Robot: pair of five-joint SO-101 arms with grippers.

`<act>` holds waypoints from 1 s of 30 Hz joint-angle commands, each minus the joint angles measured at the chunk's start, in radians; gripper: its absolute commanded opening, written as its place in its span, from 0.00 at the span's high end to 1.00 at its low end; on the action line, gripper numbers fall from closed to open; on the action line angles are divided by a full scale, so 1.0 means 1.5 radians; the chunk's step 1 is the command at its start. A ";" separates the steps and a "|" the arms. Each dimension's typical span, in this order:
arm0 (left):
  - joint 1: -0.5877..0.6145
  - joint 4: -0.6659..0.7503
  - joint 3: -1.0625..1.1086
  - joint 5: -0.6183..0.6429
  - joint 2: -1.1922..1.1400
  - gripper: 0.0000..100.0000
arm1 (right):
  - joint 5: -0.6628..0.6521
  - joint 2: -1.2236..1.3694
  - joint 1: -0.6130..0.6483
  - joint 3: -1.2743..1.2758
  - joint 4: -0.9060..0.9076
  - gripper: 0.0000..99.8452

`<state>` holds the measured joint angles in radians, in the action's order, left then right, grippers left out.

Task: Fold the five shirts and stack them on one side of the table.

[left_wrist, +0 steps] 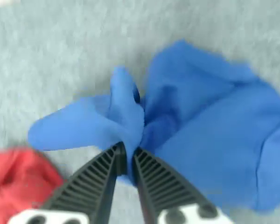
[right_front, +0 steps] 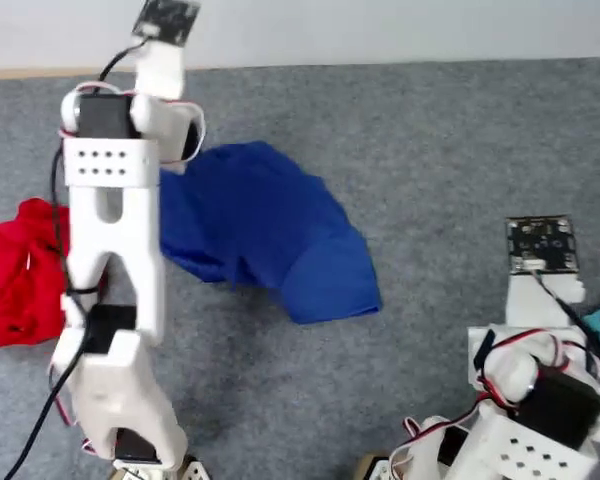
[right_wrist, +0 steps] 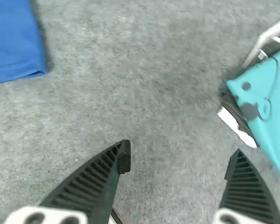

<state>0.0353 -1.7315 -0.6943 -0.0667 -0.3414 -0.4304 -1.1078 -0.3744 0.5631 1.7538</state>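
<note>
Left gripper (left_wrist: 129,155): jaws closed, pinching a fold of the blue shirt (right_front: 270,230). In the left wrist view the cloth bunches into a ridge that runs up from the tips at lower centre. The rest spreads toward the right edge, and one lobe points to the left.

Right gripper (right_wrist: 179,159): jaws spread wide, nothing between them, bare grey table (right_front: 440,150) underneath. Can't tell if the tips touch the surface.

High view: the left arm (right_front: 110,230) runs up the left side of the frame, from the bottom edge to near the top, and covers the blue shirt's left edge. The shirt is crumpled, not folded, left of centre, with its lower corner reaching toward mid-frame.

The red shirt (right_front: 20,272) is a rumpled heap at the left edge, on the other side of that arm from the blue one. In the left wrist view a strip of grey shows between the two, so they are near but apart.

The right arm (right_front: 540,400) sits in the lower right corner, well apart from both shirts. A teal part (right_wrist: 266,112) is just beside it at the right edge. A corner of the blue shirt shows in the upper left of the right wrist view.
</note>
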 commanded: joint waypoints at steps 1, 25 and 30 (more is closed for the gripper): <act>0.010 -0.013 0.177 -0.033 0.079 0.98 | 0.004 0.010 0.041 -0.003 0.001 0.67; 0.161 -0.014 0.360 -0.046 0.344 0.82 | 0.006 0.462 0.274 -0.104 -0.266 0.77; 0.161 -0.013 0.444 -0.046 0.392 0.82 | 0.007 0.678 0.292 -0.245 -0.273 0.75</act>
<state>0.2700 -1.7300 -0.0652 -0.1281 0.1803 -0.4304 -0.2486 0.0414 0.3452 1.3548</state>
